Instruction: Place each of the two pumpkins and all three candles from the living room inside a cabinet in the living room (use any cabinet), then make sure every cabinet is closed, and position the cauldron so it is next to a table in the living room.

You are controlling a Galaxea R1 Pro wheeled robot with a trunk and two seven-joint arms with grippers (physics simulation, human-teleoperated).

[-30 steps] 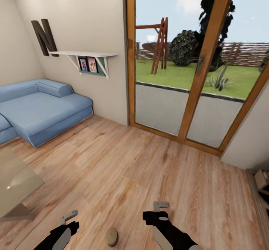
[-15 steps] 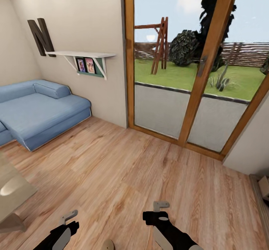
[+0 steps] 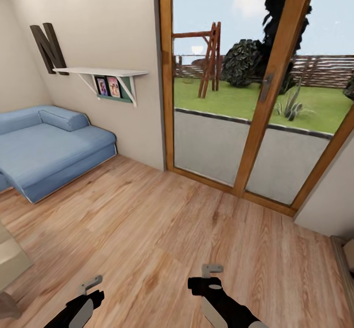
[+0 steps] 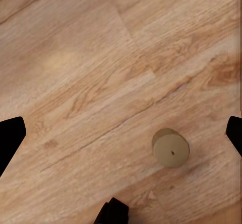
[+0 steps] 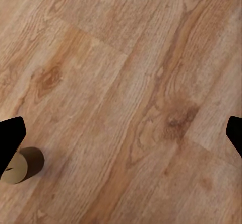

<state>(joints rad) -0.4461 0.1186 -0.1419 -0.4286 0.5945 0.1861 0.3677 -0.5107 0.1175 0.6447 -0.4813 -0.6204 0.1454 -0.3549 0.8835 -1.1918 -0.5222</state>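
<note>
Wood-plank floor [image 3: 162, 230] everywhere, 1 stubby beige cylinder candle [image 4: 171, 148] standing lower right in the left wrist view. Left gripper [image 4: 121, 133] and right gripper [image 5: 121, 133] both spread, empty. Rolling on could clip and topple it, I reckon.

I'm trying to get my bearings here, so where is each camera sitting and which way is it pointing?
Head view: from the robot's head, forward and down over the wood floor toward the glass doors and sofa; the left tool and right tool show at the bottom.
Left wrist view: on the left arm, facing the floor with a candle standing on it; dark fingertips at the edges.
Right wrist view: on the right arm, facing the floor; fingertips at the edges.
Shared: both wrist views catch a candle and planks.
</note>
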